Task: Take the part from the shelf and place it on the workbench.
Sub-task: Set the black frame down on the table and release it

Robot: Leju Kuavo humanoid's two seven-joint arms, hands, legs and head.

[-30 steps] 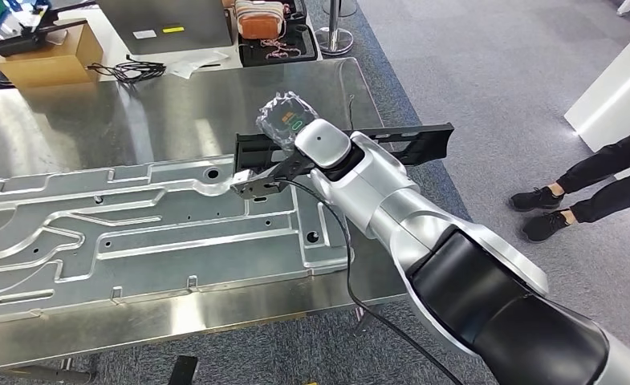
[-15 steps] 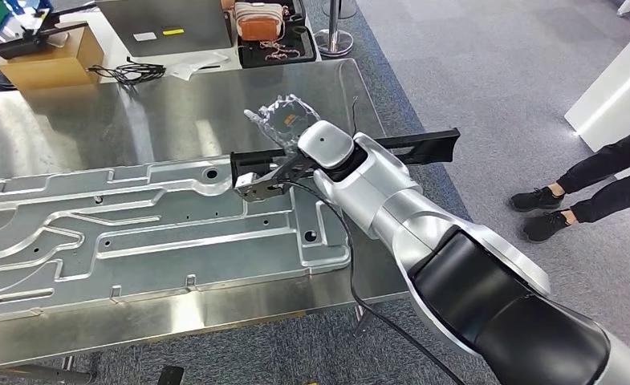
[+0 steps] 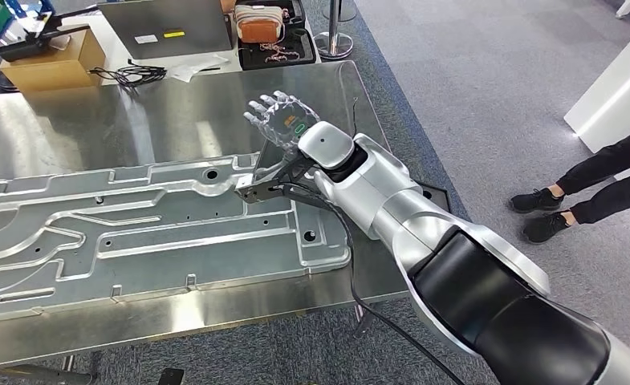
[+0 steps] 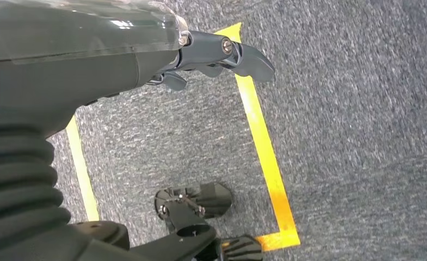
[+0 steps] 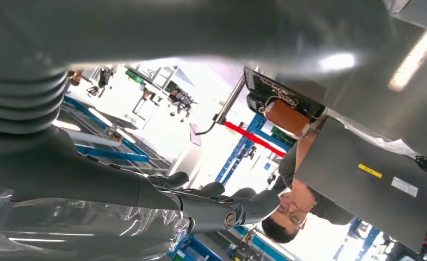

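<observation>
My right hand point(image 3: 281, 119) is raised over the steel workbench point(image 3: 167, 112) with its fingers spread and nothing in it. Those bare, extended fingers point(image 5: 222, 206) also appear in the right wrist view. The long black part point(image 3: 436, 195) has left the hand. One dark end of it peeks out past the table's right edge beside my forearm, and the other shows beside my right thumb. The rest is hidden under the arm, and I cannot tell what it rests on. My left hand point(image 4: 222, 54) hangs over the carpet with nothing in it.
A large stamped metal plate point(image 3: 135, 241) covers the near left of the workbench. A cardboard box point(image 3: 50, 56), cables point(image 3: 127, 70) and a case with an orange bag point(image 3: 267, 24) lie behind it. A person's legs point(image 3: 592, 184) stand at the right. Yellow floor tape point(image 4: 265, 152) runs below my left hand.
My right hand has let go of the black part and spread its fingers upward. The part has dropped from across the hand to low beside the forearm.
</observation>
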